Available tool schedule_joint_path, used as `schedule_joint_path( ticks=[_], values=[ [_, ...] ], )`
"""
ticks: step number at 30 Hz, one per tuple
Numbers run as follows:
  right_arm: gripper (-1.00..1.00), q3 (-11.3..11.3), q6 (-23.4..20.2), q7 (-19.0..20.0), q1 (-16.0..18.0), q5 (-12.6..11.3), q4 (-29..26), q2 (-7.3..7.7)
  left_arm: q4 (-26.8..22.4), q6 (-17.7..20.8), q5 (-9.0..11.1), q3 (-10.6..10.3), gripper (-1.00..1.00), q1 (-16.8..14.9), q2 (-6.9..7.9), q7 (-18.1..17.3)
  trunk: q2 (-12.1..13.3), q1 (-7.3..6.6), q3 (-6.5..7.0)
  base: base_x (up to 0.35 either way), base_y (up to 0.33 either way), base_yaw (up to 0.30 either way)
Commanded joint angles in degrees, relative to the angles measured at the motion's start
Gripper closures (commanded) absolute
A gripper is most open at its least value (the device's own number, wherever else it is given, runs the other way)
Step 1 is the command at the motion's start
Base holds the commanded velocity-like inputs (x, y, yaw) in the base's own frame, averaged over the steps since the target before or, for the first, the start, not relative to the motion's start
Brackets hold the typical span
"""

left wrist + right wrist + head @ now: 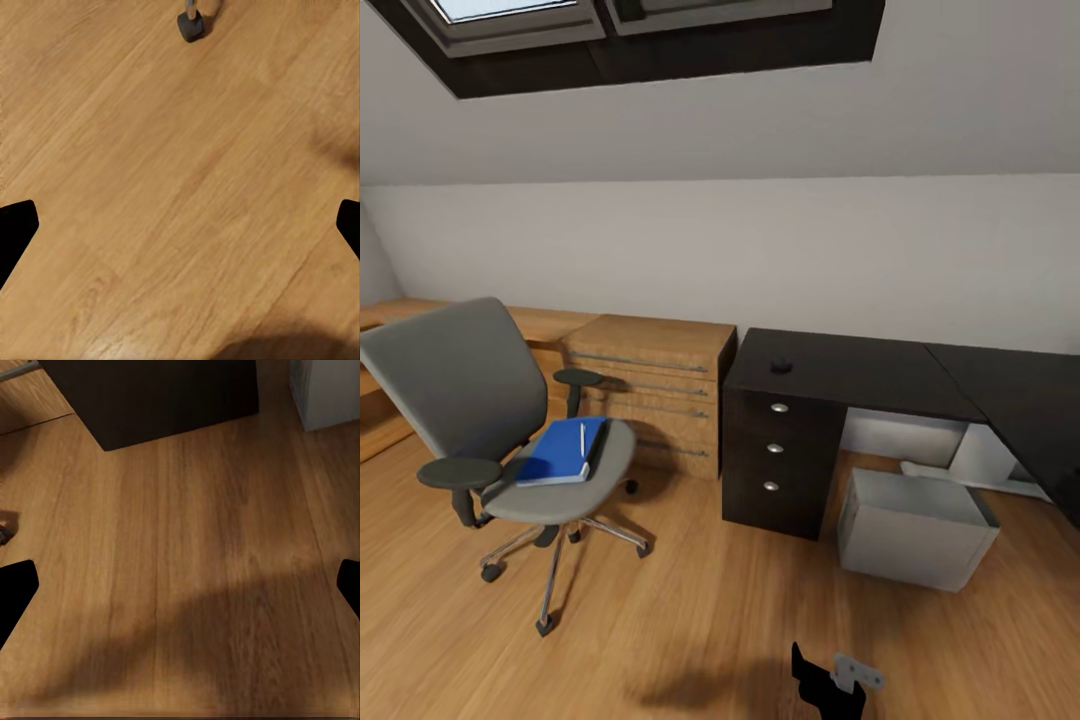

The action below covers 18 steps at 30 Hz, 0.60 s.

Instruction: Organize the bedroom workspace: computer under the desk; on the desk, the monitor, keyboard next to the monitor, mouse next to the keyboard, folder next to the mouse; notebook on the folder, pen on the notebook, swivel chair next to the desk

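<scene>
The grey swivel chair [480,400] stands on the floor left of the dark desk [860,365]. On its seat lies a blue notebook [563,452], seemingly over the folder, with a white pen [582,438] on top. A small black mouse [781,367] sits on the desk's left end above the drawers. The grey computer case [915,528] rests on the floor under the desk. My left gripper [180,232] hangs open over bare floor near a chair caster [191,25]. My right gripper [180,592] is open over the floor before the drawer unit [157,397].
A wooden chest of drawers [650,385] stands between chair and desk against the white wall. A pale flat thing [930,468] lies on the floor behind the computer. The desk turns a corner at the right [1040,410]. Part of my arm [830,682] shows low down.
</scene>
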<state>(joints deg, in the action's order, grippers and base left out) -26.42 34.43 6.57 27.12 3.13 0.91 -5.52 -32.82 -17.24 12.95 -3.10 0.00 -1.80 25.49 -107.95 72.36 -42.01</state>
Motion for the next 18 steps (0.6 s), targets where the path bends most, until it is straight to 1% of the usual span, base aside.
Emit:
schedule_joint_path(
  ticks=[1, 8, 18],
  values=[
    [-1.00, -0.48, -0.10, 0.20, 0.04, 0.31, 0.06, -0.01, -0.05, -0.25, 0.58, -0.36, -1.00, 0.00, 0.04, 0.20, 0.39, -0.23, 0.14, 0.000, 0.000, 0.000],
    [-1.00, -0.45, -2.31, 0.20, 0.06, 0.35, 0.05, -0.01, -0.05, -0.25, 0.58, -0.41, -1.00, 0.00, 0.04, 0.10, 3.20, -1.77, 1.40, 0.000, 0.000, 0.000],
    [-1.00, -0.24, -2.12, 0.04, 0.05, 0.38, 0.03, -0.01, 0.17, -0.25, 0.54, -0.59, -1.00, 0.01, -0.04, -0.07, 7.21, -3.96, 3.19, 0.000, 0.000, 0.000]
  ],
)
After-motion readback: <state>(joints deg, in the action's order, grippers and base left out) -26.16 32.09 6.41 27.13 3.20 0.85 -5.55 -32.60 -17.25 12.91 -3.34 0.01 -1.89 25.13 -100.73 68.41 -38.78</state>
